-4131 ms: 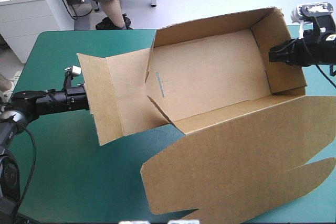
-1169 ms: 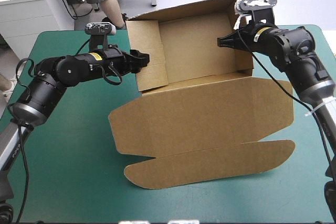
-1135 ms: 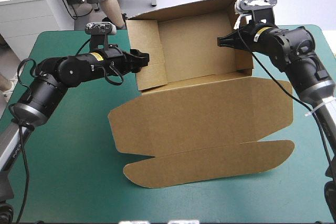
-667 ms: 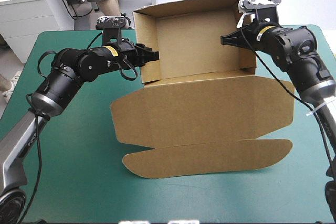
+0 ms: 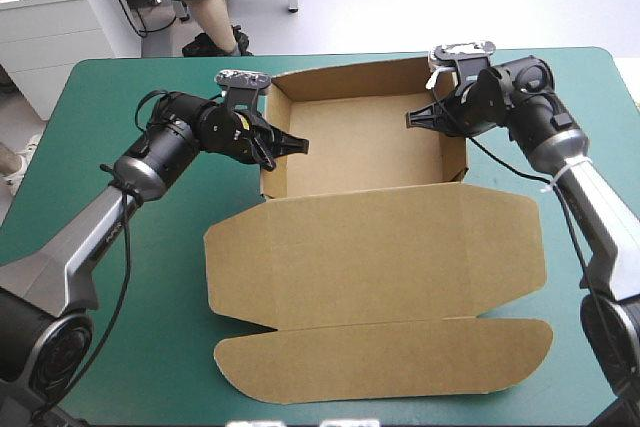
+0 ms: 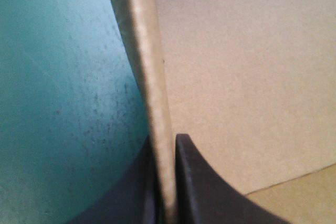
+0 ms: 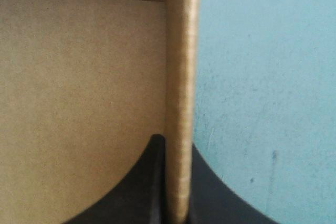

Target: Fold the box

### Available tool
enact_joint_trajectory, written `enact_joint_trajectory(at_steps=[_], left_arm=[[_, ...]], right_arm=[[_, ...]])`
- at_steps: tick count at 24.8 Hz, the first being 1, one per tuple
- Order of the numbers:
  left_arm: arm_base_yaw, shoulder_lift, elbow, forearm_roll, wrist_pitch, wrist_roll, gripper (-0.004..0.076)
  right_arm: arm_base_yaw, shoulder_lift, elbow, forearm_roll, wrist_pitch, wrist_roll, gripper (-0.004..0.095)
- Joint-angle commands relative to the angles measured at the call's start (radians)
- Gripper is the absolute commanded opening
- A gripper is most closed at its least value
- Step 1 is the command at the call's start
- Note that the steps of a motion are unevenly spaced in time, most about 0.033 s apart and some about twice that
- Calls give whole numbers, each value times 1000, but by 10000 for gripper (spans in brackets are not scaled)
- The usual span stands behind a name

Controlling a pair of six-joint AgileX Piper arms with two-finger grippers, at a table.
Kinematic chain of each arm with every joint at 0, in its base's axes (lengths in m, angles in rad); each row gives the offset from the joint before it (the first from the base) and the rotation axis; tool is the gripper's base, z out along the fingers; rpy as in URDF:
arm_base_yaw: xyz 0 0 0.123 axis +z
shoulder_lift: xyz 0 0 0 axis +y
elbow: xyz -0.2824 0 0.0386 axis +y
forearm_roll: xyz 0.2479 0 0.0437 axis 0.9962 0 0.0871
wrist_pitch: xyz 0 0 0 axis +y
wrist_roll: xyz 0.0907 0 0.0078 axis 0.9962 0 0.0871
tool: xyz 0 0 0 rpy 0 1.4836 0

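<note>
I am viewing the left arm first; it is slanting in from the near left corner, elbow bent, wrist pointing toward the table's middle. The left gripper [image 5: 290,144] is clamping the left wall of the box [image 5: 355,137]; its fingers [image 6: 199,187] are sitting all but closed, the board's edge between them, one inside the tray and one outside over the teal-green cover [image 5: 120,277]. The box is standing as an open tray between the two grippers; its lid [image 5: 380,242] is lying flat below them on the near side, a rounded flap [image 5: 390,357] at its outer end. The right arm is running up the right edge, elbow bent, wrist folding back toward the middle. The right gripper [image 5: 415,119] is clamping the right wall the same way, nearly shut, one finger on each side.
</note>
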Motion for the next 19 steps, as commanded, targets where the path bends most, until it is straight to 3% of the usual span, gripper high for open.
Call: enact_joint_trajectory(at_steps=[1, 19], left_arm=[[-15, 3, -39, -3, -58, 44, -8], [72, 106, -39, -87, -14, 196, -8]], right_arm=[[7, 18, -30, 67, 40, -63, -4], [7, 166, -30, 141, 58, -102, -19]])
